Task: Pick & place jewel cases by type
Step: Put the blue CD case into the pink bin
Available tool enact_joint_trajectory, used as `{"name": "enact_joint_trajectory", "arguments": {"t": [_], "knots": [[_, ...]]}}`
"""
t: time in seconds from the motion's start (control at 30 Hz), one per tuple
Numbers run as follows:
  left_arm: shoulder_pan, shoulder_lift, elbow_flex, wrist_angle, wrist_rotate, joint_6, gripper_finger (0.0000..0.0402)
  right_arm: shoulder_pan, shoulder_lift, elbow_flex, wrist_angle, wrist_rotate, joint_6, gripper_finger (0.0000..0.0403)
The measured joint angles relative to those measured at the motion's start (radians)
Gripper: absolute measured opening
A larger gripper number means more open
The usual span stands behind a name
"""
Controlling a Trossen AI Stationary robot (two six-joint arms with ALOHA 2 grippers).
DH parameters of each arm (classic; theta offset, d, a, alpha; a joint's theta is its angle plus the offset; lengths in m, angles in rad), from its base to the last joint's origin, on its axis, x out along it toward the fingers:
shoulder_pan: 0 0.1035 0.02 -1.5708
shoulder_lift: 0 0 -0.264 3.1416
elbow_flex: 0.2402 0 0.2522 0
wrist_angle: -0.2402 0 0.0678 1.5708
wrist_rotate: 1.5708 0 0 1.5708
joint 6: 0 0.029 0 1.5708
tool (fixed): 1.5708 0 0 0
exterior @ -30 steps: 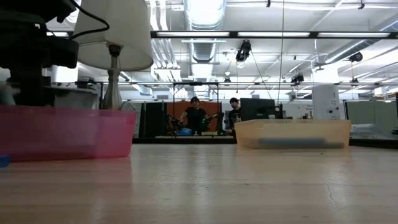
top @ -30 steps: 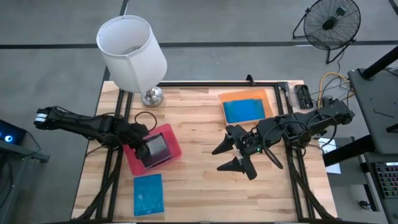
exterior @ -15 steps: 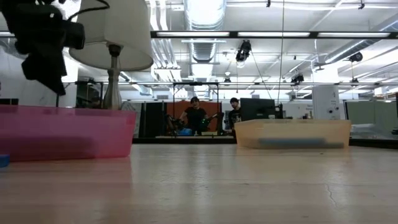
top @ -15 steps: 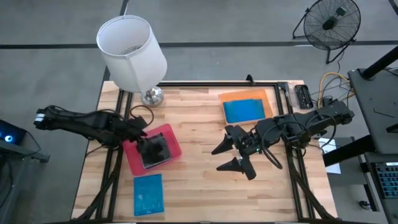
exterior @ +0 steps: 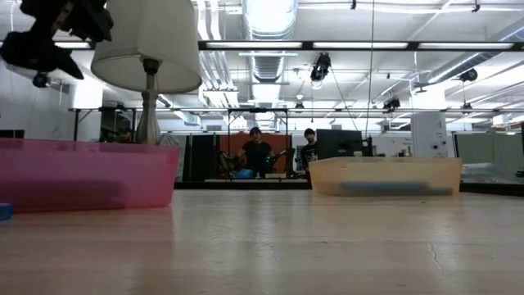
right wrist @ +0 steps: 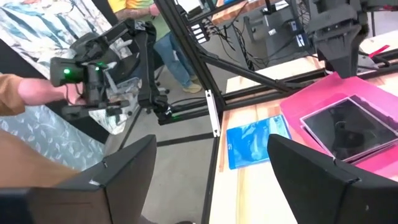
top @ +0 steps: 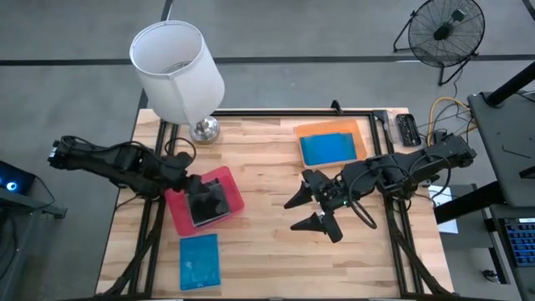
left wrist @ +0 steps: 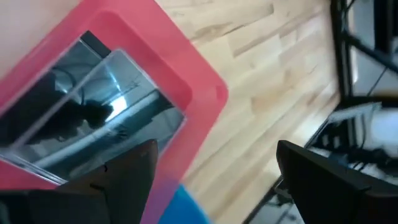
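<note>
Dark jewel cases (top: 209, 201) are lying in the pink tray (top: 177, 211); the left claw (top: 185, 164) is hovering spread above its far-left edge, the right claw (top: 303, 209) spread mid-bench.

Open left pincer (left wrist: 214, 171) above pink tray (left wrist: 186, 74) holding dark jewel cases (left wrist: 93, 118).

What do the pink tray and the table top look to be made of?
Pink tray: probably translucent plastic with a smooth finish; in the low view its wall lets some light through. Table top: pale wood, apparently butcher-block, with visible plank seams and grain.
</note>
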Motion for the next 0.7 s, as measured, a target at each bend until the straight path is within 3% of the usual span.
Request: {"name": "enact_joint_trajectory", "arguments": {"t": [0.17,0.7], "knots": [[-0.063,0.059,0.046,-0.007,-0.069,-0.164,0.0309,0.000,0.000,-0.017,0.008,0.005,0.010,0.0308],[-0.371,0.328,0.058,0.030,-0.108,-0.662,0.0307,0.000,0.000,-0.025,-0.017,0.000,-0.039,0.0312]]}}
